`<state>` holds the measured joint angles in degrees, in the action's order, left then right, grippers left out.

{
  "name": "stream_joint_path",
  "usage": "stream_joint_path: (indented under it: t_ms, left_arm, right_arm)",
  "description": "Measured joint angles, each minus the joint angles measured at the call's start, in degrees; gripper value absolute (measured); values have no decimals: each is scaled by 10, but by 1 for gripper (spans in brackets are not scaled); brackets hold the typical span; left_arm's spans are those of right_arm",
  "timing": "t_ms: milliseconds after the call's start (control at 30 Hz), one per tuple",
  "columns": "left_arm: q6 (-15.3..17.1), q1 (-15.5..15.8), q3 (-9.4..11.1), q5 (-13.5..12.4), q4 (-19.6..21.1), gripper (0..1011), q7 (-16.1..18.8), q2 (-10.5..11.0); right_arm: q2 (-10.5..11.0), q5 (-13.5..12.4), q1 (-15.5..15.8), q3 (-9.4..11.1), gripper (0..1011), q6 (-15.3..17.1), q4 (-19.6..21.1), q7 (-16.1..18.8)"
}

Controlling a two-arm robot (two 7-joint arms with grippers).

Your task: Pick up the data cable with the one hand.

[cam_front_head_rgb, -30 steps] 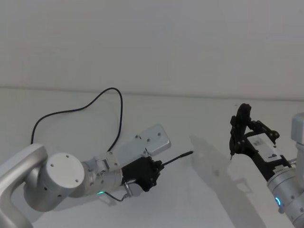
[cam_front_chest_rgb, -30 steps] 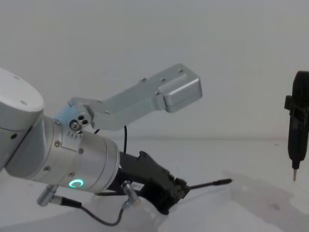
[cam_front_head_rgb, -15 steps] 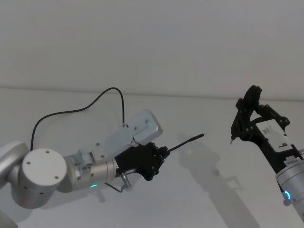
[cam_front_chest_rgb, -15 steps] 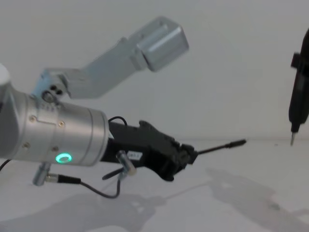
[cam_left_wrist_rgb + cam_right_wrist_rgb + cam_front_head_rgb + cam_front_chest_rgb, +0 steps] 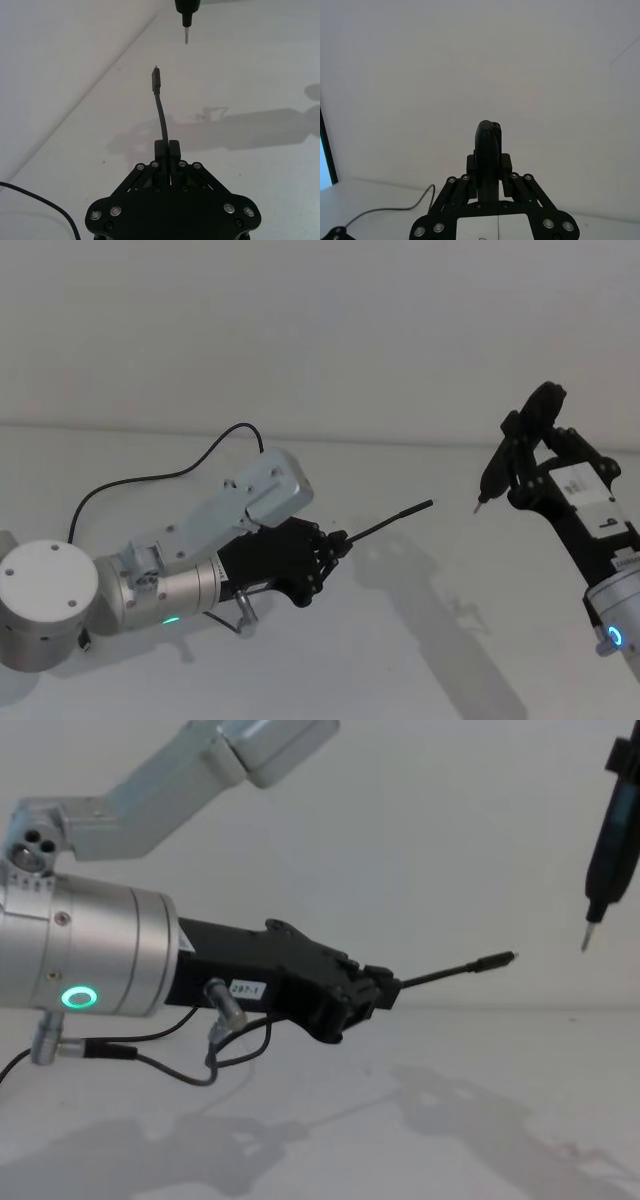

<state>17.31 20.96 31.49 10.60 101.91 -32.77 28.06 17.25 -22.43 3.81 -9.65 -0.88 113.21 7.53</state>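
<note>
The left gripper (image 5: 338, 541) was pinched shut on the one data cable (image 5: 392, 520). Its plug end stuck straight out beyond the fingertips along their line, with the slack trailing back behind them. Near that tip but not touching it, the right gripper (image 5: 522, 462) clamped the single pen-like tool (image 5: 492, 480).

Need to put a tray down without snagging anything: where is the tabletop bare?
The white tabletop is bare in front, between the black angular left tool, clamping the long thin black data cable, and the right tool gripping a black pen-shaped probe. Crowded: far left, where that cable loops behind the left arm.
</note>
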Motion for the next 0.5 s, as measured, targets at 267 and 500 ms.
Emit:
stream_joint_path:
  t_ms: [267,500]
  left_arm:
    - [-4,-3,-7,10,9,44,-5,6]
    - [-6,-5,-11,15,13,44,-7,9]
  right_arm:
    - [-9,-11,-10,0,268,-1,2,10]
    - [-21,-20,-22,-4,268,-1,-11,17]
